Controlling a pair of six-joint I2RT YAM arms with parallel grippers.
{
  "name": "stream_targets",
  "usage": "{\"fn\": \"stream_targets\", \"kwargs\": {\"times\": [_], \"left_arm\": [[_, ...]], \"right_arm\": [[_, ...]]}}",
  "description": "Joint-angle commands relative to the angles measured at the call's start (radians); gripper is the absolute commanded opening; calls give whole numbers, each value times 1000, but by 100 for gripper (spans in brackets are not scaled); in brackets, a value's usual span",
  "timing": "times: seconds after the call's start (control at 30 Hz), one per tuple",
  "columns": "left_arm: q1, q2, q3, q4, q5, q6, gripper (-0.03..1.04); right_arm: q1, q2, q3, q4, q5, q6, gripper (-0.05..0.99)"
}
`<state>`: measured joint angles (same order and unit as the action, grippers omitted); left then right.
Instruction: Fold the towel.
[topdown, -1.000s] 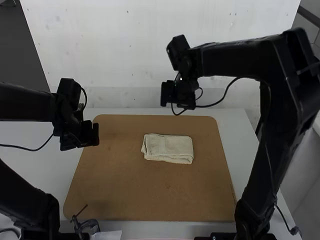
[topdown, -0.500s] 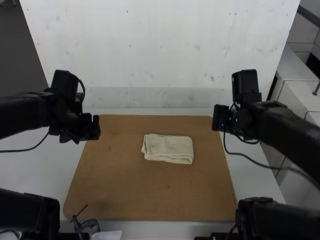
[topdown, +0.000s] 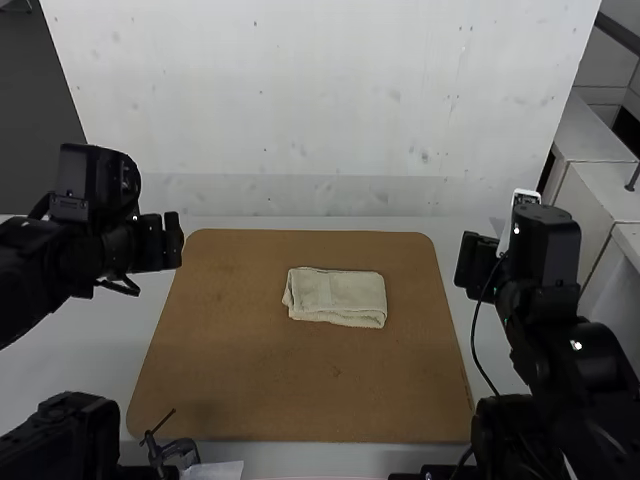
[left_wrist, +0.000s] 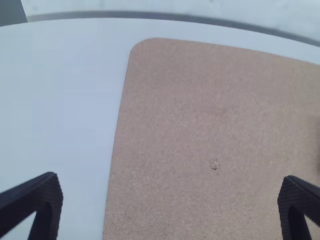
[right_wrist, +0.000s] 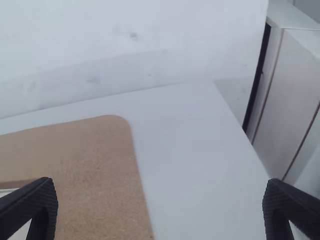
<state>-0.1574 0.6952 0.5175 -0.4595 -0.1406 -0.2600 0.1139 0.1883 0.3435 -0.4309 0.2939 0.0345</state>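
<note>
In the high view my left gripper is over the table's left side, beside the board's far left corner. My right gripper is off the board's right edge. Between them, apart from both, the cream towel lies folded into a small layered rectangle on the brown board. In the left wrist view my left gripper stands open with nothing between its fingers. In the right wrist view my right gripper is open too, its fingers wide apart.
The brown board covers the middle of the white table. A pale wall rises behind the table. At the near left edge lies a small dark clamp-like tool.
The right arm has swung from the far middle to the right and come nearer. The left gripper has drawn back slightly to the left. The towel has stayed put.
</note>
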Motion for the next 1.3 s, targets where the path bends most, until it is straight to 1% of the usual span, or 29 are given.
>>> {"fn": "stream_targets", "kwargs": {"times": [0.0, 0.07, 0.17, 0.27, 0.37, 0.43, 0.47, 0.53, 0.63, 0.67, 0.7, 0.77, 0.8, 0.83, 0.87, 0.93, 1.0, 1.07, 1.1, 1.13, 1.17, 1.23, 1.27], "left_arm": [[-4, -59, -5, -11, -22, -8, 96], [-2, -89, -16, -13, -25, -2, 96], [-2, -141, -24, -15, -27, -2, 96], [-5, -206, -34, -31, -25, -4, 96], [-4, -292, -62, -33, -25, -5, 96], [-1, -342, -68, -38, -30, -7, 96], [7, -369, -68, -45, -33, -7, 96], [36, -424, -68, -68, -34, -8, 96], [94, -539, -88, -91, -45, -8, 96], [107, -559, -94, -105, -45, -8, 96], [113, -551, -88, -137, -48, -4, 96], [139, -562, -91, -160, -44, -7, 97], [156, -625, -105, -165, -44, -8, 96], [159, -671, -132, -160, -48, -7, 96], [153, -686, -151, -153, -70, -1, 96], [154, -685, -157, -176, -68, 4, 96], [156, -686, -163, -192, -63, 36, 97], [162, -686, -157, -212, -34, 59, 97], [163, -685, -152, -222, -24, 85, 97], [163, -685, -148, -232, -14, 116, 97], [163, -683, -137, -255, 3, 163, 97], [163, -681, -113, -341, 67, 249, 97], [162, -681, -105, -364, 88, 272, 97]], "right_arm": [[-20, -53, 2, -17, 63, -25, 88], [-28, -81, -5, -26, 65, -27, 88], [-14, -142, -11, -66, 50, -31, 88], [0, -207, -35, -72, 50, -51, 88], [4, -204, -37, -100, 42, -53, 89], [7, -202, -35, -101, 39, -51, 93], [9, -202, -37, -97, 39, -51, 93], [10, -202, -41, -89, 39, -50, 93], [12, -202, -41, -91, 39, -48, 93], [12, -202, -41, -91, 39, -48, 93], [10, -202, -41, -89, 39, -48, 93], [12, -202, -41, -89, 39, -48, 93], [10, -202, -41, -91, 39, -47, 93], [10, -201, -40, -92, 39, -47, 94], [10, -201, -40, -91, 39, -47, 94], [9, -201, -40, -94, 39, -47, 94], [9, -197, -37, -109, 39, -45, 94], [9, -188, -34, -123, 40, -44, 94], [10, -187, -29, -134, 39, -44, 94], [10, -187, -21, -146, 39, -42, 94], [10, -187, -12, -163, 39, -41, 94], [12, -187, 11, -207, 39, -36, 94], [13, -187, 20, -229, 37, -31, 94]]}}
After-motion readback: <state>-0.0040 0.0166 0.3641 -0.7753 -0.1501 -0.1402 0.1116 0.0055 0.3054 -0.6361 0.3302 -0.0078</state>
